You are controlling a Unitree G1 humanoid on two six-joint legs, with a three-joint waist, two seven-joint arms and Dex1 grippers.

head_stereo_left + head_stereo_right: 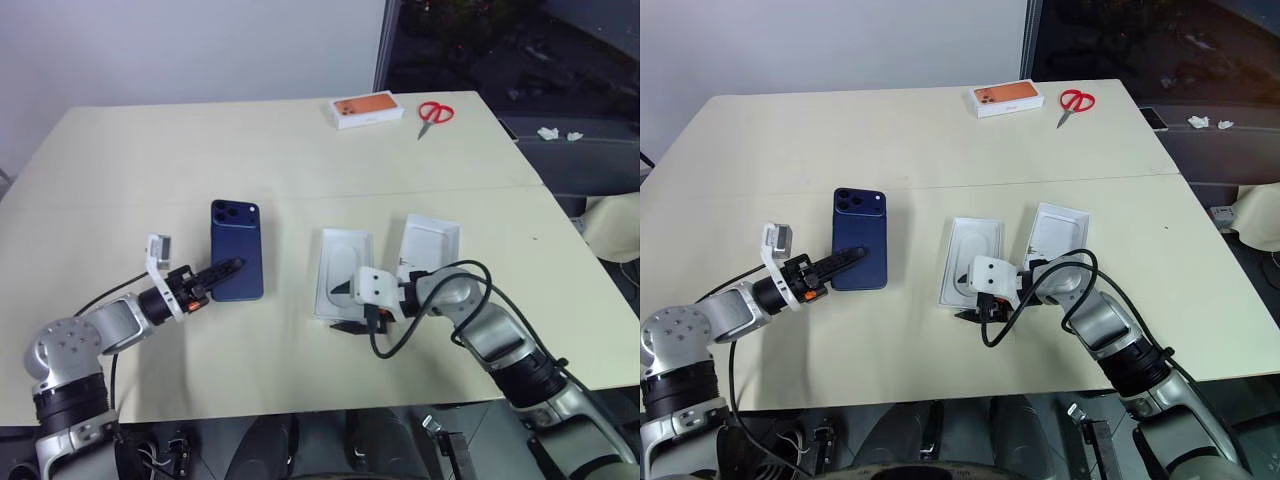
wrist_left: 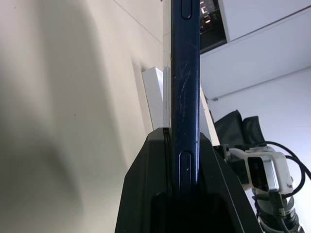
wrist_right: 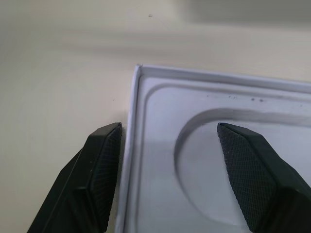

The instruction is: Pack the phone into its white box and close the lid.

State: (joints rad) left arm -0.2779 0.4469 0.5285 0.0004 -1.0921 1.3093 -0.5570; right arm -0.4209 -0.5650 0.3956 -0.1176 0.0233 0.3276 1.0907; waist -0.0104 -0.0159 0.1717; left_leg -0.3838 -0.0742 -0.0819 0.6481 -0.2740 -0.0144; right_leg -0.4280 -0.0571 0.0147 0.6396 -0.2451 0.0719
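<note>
- The left hand is reaching in from the counter's left side, its black fingers pressed together on the phone's near end, so it is pinching the phone.
- The phone is showing its dark blue back, with its long axis running away from the robot toward the far edge and its camera cluster at the far end.
- In the left wrist view the phone is standing edge-on between the two fingers, its thin side with the buttons facing the camera.
- Right of the phone, well apart from it, a shallow white piece with a rounded recess, the tray, is lying flat with its long axis also running near to far, roughly parallel to the phone.
- The right hand is sitting at the tray's near end, pointing left, its fingers spread.
- In the right wrist view one finger is lying just outside the tray's raised rim and the other is over the recess; whether either is touching the tray, I cannot tell.
- Just right of the tray, a second white piece is lying open side up, tilted a little clockwise.
- At the far edge, a white box with an orange top is lying beside red scissors.
</note>
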